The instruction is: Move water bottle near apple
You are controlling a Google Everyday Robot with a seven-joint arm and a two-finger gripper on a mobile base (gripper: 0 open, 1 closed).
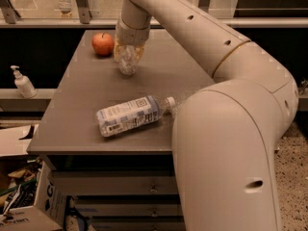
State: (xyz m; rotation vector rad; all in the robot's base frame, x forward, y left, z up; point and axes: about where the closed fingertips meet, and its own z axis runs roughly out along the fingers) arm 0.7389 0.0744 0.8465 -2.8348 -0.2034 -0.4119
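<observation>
The apple (103, 44) is round and red-orange and sits at the far left of the grey table (82, 124). The water bottle (127, 60) is small, clear and crinkled. My gripper (128, 52) is shut on the water bottle and holds it upright just right of the apple, its base at or just above the tabletop. My arm reaches in from the right and hides the right side of the table.
A larger bottle with a white-blue label and white cap (132, 114) lies on its side near the table's front. A white pump dispenser (22, 82) stands on a ledge to the left. Cardboard boxes (24, 196) sit on the floor at lower left.
</observation>
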